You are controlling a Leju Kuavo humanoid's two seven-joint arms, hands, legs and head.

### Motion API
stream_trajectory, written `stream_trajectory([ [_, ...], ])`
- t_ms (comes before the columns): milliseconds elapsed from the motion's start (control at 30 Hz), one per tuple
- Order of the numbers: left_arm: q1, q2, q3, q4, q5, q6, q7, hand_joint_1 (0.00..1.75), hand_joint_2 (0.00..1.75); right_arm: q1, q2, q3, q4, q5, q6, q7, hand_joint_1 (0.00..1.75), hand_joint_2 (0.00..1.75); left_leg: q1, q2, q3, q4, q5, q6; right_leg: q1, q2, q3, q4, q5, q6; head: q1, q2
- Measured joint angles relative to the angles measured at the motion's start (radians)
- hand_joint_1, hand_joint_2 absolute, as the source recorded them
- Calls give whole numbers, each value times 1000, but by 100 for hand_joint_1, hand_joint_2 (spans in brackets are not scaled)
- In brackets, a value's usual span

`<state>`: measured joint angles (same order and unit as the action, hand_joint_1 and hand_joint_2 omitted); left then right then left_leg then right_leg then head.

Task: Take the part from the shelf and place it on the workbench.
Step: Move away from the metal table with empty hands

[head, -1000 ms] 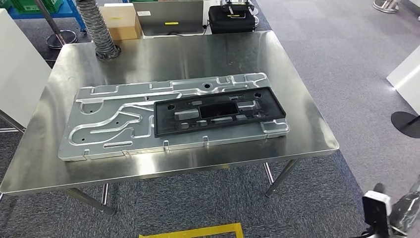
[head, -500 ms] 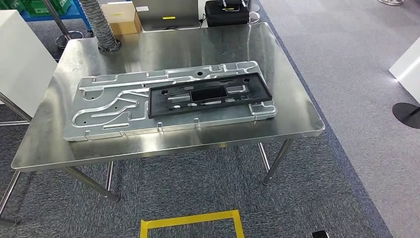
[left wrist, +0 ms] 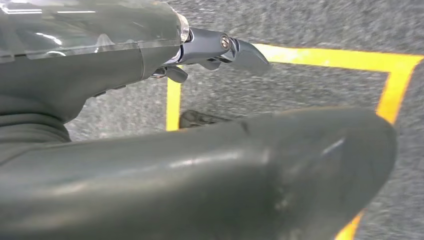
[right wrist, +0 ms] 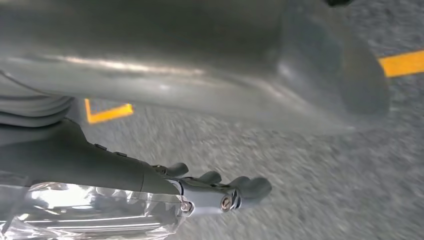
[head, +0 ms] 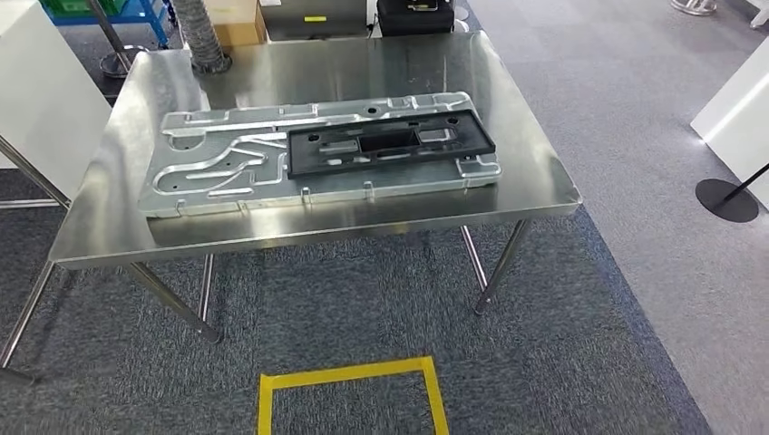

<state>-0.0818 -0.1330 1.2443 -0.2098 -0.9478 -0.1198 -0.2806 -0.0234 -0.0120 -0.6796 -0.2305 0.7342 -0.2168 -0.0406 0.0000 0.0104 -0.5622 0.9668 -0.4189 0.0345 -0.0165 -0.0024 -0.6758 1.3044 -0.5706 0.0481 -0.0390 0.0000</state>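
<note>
Robot hand L point(left wrist: 220, 50) & R point(right wrist: 220, 192) hang over carpet, apparently empty, fingers loosely apart; black part point(head: 390, 149) on workbench point(head: 526, 172) fixture plate point(head: 218, 163).

On our left hand point(left wrist: 215, 50) we see a thick, smooth dark grey thumb point(left wrist: 225, 170) with a dull sheen and a small scuff near its tip. Beside that thumb, the darker fingers point(left wrist: 245, 54) are metallic grey-blue, with a silver screw head at a joint. Clear, glossy plastic film point(left wrist: 90, 25) wraps the part behind those fingers. Our right hand point(right wrist: 220, 192) matches: a broad pale grey thumb point(right wrist: 200, 60), dark rounded fingers point(right wrist: 252, 187), silver screws, crinkled clear film point(right wrist: 90, 212) and a grey ribbed cover point(right wrist: 30, 107).
</note>
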Motion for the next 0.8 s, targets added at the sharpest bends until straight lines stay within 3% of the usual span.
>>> stream_trajectory([
  [33, 0, -1, -2, 0, -3, 0, 0, 0, 0, -1, 5, -4, 2, -4, 6, 3, 0, 0, 1, 0, -19, 5, 11, -3, -2, 0, 40, -32, 34, 0, 0, 0],
  [67, 0, -1, -6, 0, -6, 0, 1, 0, 0, -3, 10, -7, 4, -6, 12, 5, 0, 0, 1, 0, -35, 12, 21, -8, -3, 0, 99, -99, 56, -2, 0, 0],
  [133, 0, -2, -16, 0, -15, -1, 3, 0, 0, -10, 21, -14, 7, -7, 22, 12, 0, 0, 0, 1, -58, 27, 37, -19, -1, 1, 220, -265, 42, -10, 0, 0],
  [167, -1, -2, -21, 0, -20, -1, 5, 0, 0, -13, 28, -18, 8, -9, 26, 17, 0, 0, -1, 1, -64, 32, 45, -25, 2, 2, 255, -320, 24, -16, 0, 0],
  [200, -1, -2, -24, 0, -26, -1, 7, 0, 0, -16, 34, -21, 10, -10, 30, 23, 0, 0, 0, 2, -67, 34, 54, -32, 6, 2, 267, -346, 14, -23, 0, 0],
  [267, 1, 1, -30, 0, -37, 0, 15, 0, 0, -17, 50, -26, 16, -12, 39, 35, 0, 0, 4, 2, -75, 36, 60, -45, 8, -2, 253, -347, 28, -41, 0, 0],
  [300, 3, 4, -34, 0, -41, 0, 19, 0, 0, -17, 58, -28, 18, -13, 43, 40, 0, 0, 6, 1, -83, 52, 37, -51, 7, -5, 241, -347, 40, -50, 0, 0],
  [333, 5, 6, -37, 0, -44, 0, 23, 0, 0, -17, 65, -31, 20, -15, 47, 42, 0, 0, 8, -1, -95, 87, -8, -56, 6, -8, 227, -348, 53, -58, 0, 0],
  [400, 8, 10, -44, 0, -46, 1, 28, 0, 0, -18, 78, -37, 22, -19, 57, 45, 0, 0, 10, -2, -123, 208, -123, -63, 8, -10, 192, -346, 80, -66, 0, 0],
  [433, 9, 12, -46, 0, -47, 3, 29, 0, 0, -18, 86, -41, 24, -21, 64, 47, 0, 0, 11, -2, -132, 272, -155, -66, 10, -10, 173, -343, 94, -67, 0, 0],
  [467, 8, 15, -47, 0, -49, 5, 31, 0, 0, -18, 93, -44, 25, -21, 71, 49, 0, 0, 11, -2, -129, 317, -160, -67, 12, -10, 152, -339, 107, -67, 0, 0],
  [500, 8, 19, -48, 0, -50, 6, 32, 0, 0, -18, 100, -46, 26, -22, 76, 52, 0, 0, 11, -2, -112, 332, -141, -66, 13, -11, 131, -334, 119, -66, 0, 0],
  [567, 7, 25, -49, 0, -53, 7, 35, 0, 0, -19, 113, -49, 27, -24, 82, 55, 0, 0, 10, -3, -27, 256, -86, -58, 15, -11, 95, -320, 138, -63, 0, 0],
  [633, 4, 32, -51, -1, -56, 8, 36, 0, 0, -21, 122, -50, 28, -26, 85, 56, 0, 0, 5, -3, 90, 99, -95, -45, 18, -10, 73, -308, 154, -56, 0, 0],
  [667, 1, 35, -53, -1, -58, 9, 37, 0, 0, -22, 126, -51, 28, -26, 87, 55, 0, 0, 2, -4, 127, 39, -113, -38, 18, -11, 68, -306, 162, -51, 0, 0],
  [700, -1, 36, -55, -2, -63, 9, 38, 0, 0, -23, 128, -52, 28, -27, 88, 53, 0, 0, -2, -4, 144, 3, -126, -31, 18, -12, 65, -306, 171, -45, 0, 0],
  [767, 0, 38, -62, -2, -75, 9, 43, 0, 0, -23, 131, -57, 28, -32, 88, 41, 0, 0, -2, -1, 133, -11, -113, -16, 16, -12, 58, -309, 186, -32, 0, 0],
  [800, 0, 39, -66, -2, -81, 8, 47, 0, 0, -23, 132, -61, 28, -36, 86, 34, 0, 0, -1, 0, 121, -13, -99, -7, 14, -9, 50, -299, 169, -27, 0, 0],
])
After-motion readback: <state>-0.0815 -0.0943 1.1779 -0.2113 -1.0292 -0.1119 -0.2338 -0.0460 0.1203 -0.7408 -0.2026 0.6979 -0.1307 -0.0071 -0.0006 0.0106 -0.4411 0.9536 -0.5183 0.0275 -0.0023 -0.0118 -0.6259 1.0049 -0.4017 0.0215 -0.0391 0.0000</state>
